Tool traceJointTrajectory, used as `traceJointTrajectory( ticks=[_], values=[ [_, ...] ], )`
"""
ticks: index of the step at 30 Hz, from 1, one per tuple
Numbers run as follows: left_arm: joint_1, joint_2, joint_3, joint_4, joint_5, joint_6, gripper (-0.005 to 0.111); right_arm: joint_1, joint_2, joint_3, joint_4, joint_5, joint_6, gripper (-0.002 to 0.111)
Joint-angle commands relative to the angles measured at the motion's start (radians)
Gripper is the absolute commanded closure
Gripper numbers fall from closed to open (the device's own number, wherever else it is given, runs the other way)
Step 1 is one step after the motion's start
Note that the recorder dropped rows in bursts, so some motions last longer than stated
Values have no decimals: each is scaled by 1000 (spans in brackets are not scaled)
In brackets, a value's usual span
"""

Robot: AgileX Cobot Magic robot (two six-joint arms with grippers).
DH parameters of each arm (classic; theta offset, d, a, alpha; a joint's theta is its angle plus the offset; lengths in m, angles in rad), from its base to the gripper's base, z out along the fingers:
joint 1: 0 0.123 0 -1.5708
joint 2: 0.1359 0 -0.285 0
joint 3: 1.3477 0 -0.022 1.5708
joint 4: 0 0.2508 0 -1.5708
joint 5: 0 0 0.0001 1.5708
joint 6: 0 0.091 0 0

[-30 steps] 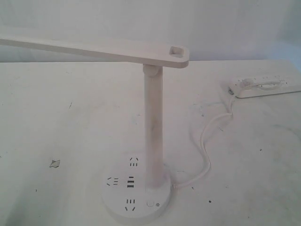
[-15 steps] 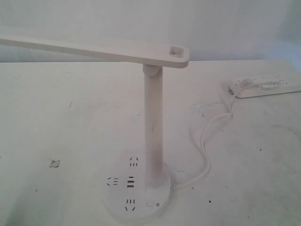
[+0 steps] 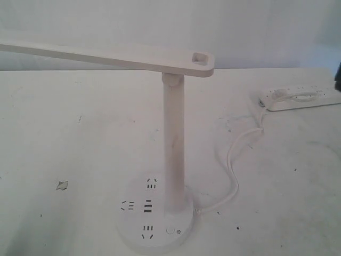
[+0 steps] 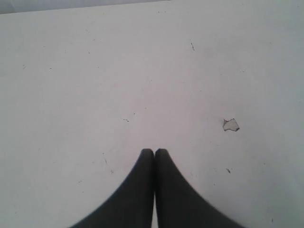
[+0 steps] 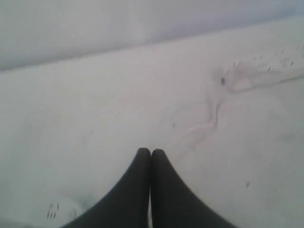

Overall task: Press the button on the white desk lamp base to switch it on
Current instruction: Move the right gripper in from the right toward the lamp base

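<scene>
The white desk lamp (image 3: 173, 138) stands at the front middle of the white table, its long flat arm reaching left. Its round base (image 3: 154, 237) carries dark socket slots. The tiny ringed button (image 3: 170, 231) lies at the base's front right, beside a small sun mark. My left gripper (image 4: 154, 151) is shut with nothing in it over bare table, away from the lamp. My right gripper (image 5: 151, 151) is shut and empty too, over the table near the cord. A dark bit of the right arm (image 3: 339, 72) shows at the exterior view's right edge.
A long white power strip (image 3: 298, 98) lies at the back right, and the lamp's white cord (image 3: 234, 165) snakes from it to the base. A small grey chip (image 3: 62, 185) marks the table left of the lamp, and the chip (image 4: 231, 125) shows beyond and right of the left gripper's tips in its wrist view.
A dark bit of the right arm has come into the exterior view at its right edge. The lamp, cord and power strip have not moved.
</scene>
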Motion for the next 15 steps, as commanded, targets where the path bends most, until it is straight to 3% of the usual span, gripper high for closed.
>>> traceJointTrajectory(
  ticks=[1, 7, 12, 15],
  values=[
    [-8, -3, 2, 0, -4, 2, 107, 2, 166, -103, 13, 321, -83, 108],
    [-8, -3, 2, 0, -4, 2, 107, 2, 309, -114, 15, 501, -151, 108],
    [-8, -3, 2, 0, -4, 2, 107, 2, 316, -114, 61, 523, -159, 108],
    [-8, -3, 2, 0, -4, 2, 107, 116, 316, -114, 155, 547, -175, 108]
  ],
)
